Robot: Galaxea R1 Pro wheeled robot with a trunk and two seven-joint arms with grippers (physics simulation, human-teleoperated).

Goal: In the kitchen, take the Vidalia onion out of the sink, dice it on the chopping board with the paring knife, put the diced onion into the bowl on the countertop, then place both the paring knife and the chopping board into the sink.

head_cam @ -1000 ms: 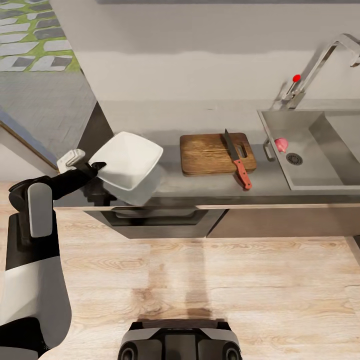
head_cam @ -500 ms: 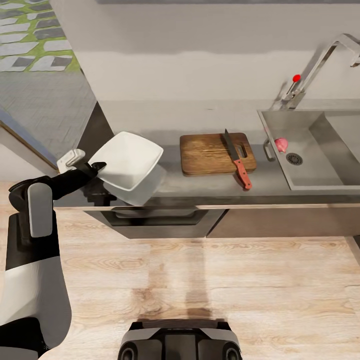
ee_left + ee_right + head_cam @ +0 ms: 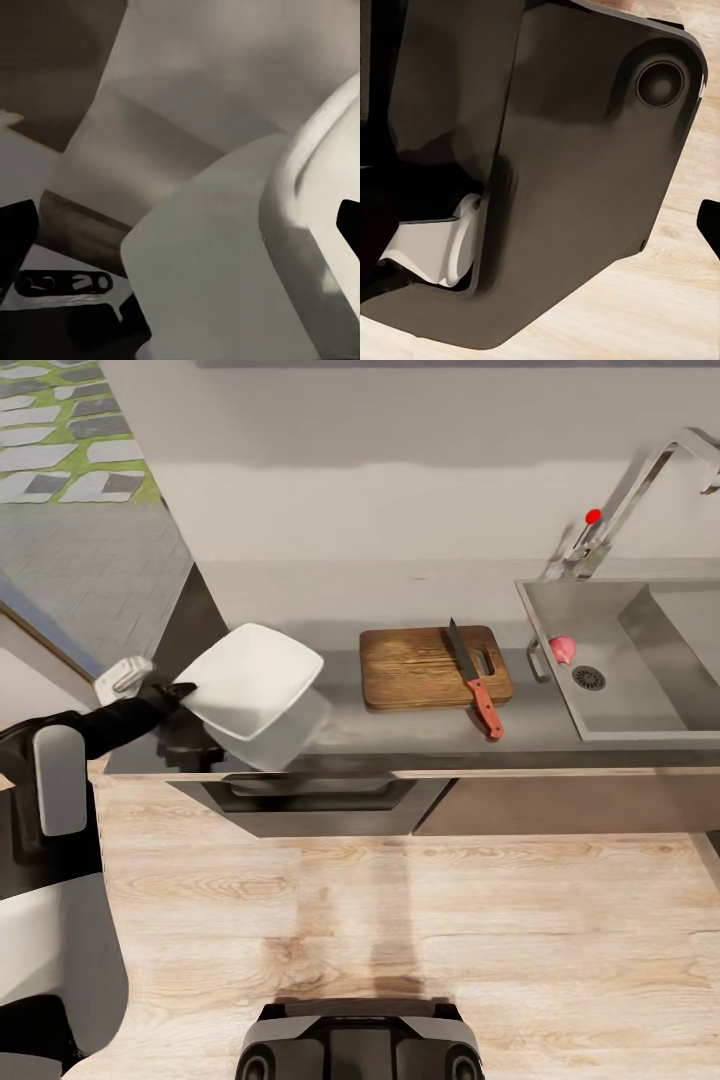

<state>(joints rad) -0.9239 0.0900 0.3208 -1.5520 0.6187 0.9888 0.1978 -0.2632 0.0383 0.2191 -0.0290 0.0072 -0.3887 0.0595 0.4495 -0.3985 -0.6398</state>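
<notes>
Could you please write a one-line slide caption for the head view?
Left gripper draws away from the white bowl on the countertop; knife rests across the chopping board.

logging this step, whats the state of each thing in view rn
bowl: upright, standing on the countertop, not held by the open left gripper
chopping board: flat on the countertop, knife on top
paring knife: lying across the board's right end, handle overhanging toward the front
onion: whole, in the sink beside the drain
faucet: no water running

Glossy white bowl (image 3: 252, 680), grained wooden chopping board (image 3: 420, 670), brushed steel sink (image 3: 620, 705), reflective grey countertop (image 3: 400, 725)
</notes>
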